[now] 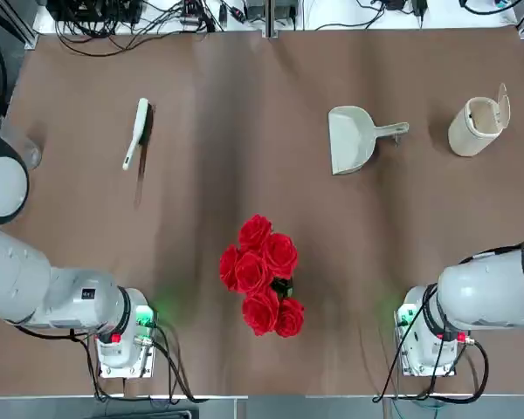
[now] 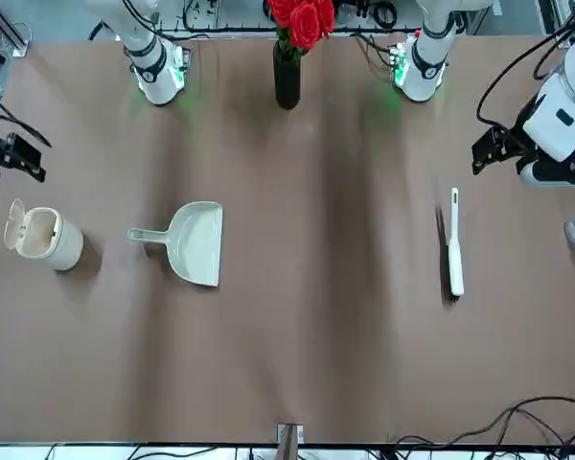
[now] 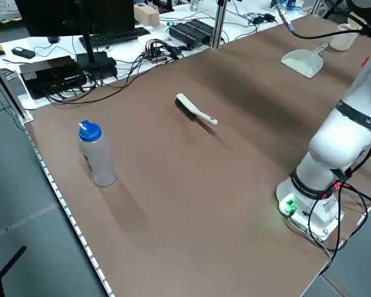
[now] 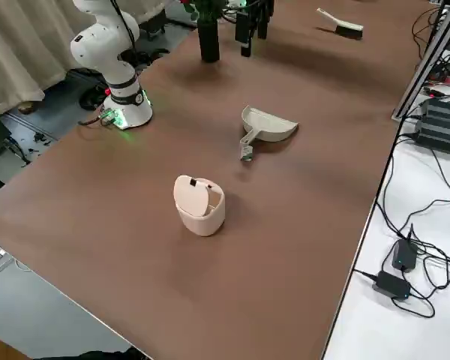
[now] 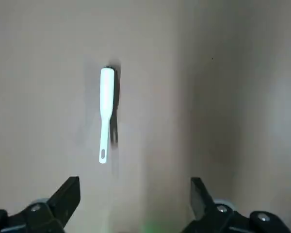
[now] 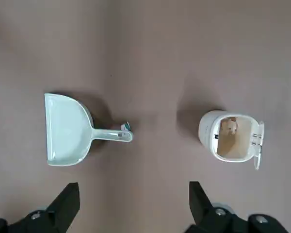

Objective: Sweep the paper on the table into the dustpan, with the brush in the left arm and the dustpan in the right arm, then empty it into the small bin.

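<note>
The brush (image 1: 137, 133) lies flat on the far left part of the brown table (image 1: 244, 175), white handle toward the arms. The dustpan (image 1: 354, 138) rests on the far right part, its handle pointing at the small bin (image 1: 479, 125), which stands with its flap lid up. My left gripper (image 5: 134, 199) hangs open high above the brush (image 5: 105, 111), holding nothing. Equally high, my right gripper (image 6: 133, 204) is open and empty over the dustpan (image 6: 65, 131) and bin (image 6: 230, 136). The paper is at the tip of the dustpan's handle.
A dark vase of red roses (image 1: 262, 275) stands near the middle front between the two arm bases. A clear bottle with a blue cap (image 3: 96, 154) stands by the table's left edge. Cables and electronics lie beyond the far edge.
</note>
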Robot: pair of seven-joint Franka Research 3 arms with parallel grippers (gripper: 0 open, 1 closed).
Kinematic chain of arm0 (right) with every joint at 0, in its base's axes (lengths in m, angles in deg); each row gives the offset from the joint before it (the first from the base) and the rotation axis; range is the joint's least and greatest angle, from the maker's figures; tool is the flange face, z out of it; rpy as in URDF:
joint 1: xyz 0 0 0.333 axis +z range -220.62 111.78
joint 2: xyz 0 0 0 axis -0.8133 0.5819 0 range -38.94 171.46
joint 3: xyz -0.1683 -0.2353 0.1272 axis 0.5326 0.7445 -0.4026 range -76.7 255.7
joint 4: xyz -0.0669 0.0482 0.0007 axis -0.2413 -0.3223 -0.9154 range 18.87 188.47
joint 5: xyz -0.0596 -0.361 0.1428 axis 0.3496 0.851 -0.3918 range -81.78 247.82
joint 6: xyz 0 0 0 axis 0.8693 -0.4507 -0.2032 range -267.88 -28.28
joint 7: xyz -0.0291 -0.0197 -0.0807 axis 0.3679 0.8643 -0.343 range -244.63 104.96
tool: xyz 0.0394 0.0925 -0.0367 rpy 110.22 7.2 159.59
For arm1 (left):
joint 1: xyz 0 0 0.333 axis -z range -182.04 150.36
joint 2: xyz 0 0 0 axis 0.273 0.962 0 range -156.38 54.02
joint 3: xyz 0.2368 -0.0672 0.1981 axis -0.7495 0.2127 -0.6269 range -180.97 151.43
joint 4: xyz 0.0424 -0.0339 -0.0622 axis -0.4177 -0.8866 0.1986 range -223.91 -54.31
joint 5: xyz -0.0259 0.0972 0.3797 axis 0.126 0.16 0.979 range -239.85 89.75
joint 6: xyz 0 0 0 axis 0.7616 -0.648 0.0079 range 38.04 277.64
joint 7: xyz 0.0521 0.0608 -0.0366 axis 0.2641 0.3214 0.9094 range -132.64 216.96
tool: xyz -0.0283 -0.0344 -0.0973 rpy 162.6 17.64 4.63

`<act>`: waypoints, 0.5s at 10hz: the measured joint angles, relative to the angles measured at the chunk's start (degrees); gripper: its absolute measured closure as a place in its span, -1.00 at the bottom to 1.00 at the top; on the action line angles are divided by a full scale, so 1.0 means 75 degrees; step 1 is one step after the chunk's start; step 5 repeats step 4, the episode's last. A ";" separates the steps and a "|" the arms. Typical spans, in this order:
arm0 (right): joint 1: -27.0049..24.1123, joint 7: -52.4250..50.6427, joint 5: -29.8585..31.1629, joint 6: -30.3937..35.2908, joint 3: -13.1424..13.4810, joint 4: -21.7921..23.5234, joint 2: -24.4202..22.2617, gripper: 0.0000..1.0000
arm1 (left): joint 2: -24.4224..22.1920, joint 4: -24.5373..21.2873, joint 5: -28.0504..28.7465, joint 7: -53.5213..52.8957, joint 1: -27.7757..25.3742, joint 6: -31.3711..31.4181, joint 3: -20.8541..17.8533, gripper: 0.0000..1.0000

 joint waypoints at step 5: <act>0.0000 0.0419 -0.0079 -0.0034 0.0056 0.0324 -0.0292 -1.00 | 0.0000 0.0000 0.0000 0.0000 -0.0002 0.0000 0.0000 -1.00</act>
